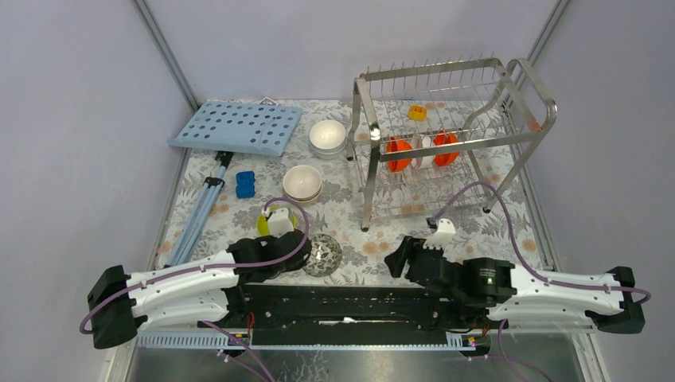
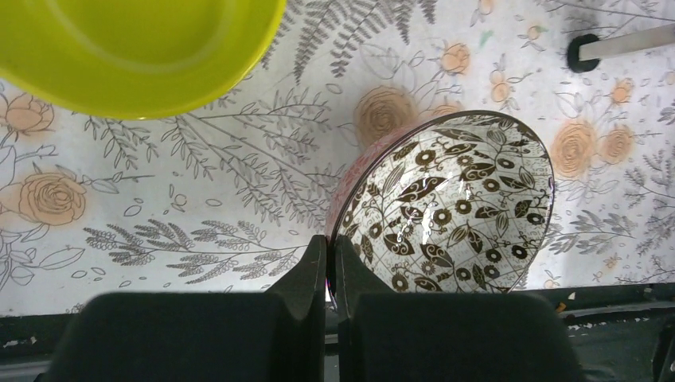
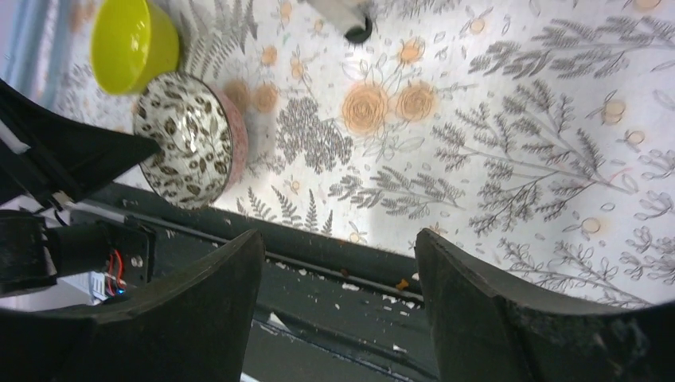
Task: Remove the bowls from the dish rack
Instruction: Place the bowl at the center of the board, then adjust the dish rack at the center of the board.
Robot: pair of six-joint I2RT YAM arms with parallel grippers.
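Observation:
The steel wire dish rack [image 1: 446, 103] stands at the back right. On its lower tier stand two orange-red bowls [image 1: 398, 153] on edge, with a white one [image 1: 426, 151] between them. On the table sit a white bowl [image 1: 327, 137], a cream bowl [image 1: 302, 183] and a lime-green bowl [image 1: 275, 221]. My left gripper [image 2: 330, 243] is shut on the rim of the black-and-white speckled bowl [image 2: 446, 207], which tilts on the cloth. My right gripper [image 3: 338, 239] is open and holds nothing, to the right of that bowl [image 3: 187, 139].
A light-blue perforated board [image 1: 239, 126] leans at the back left, with a small blue block [image 1: 245, 185] and folded blue-grey legs [image 1: 203, 208] near it. A yellow-orange clip [image 1: 417, 112] sits on the rack's top tier. The black base rail [image 1: 342, 306] runs along the near edge.

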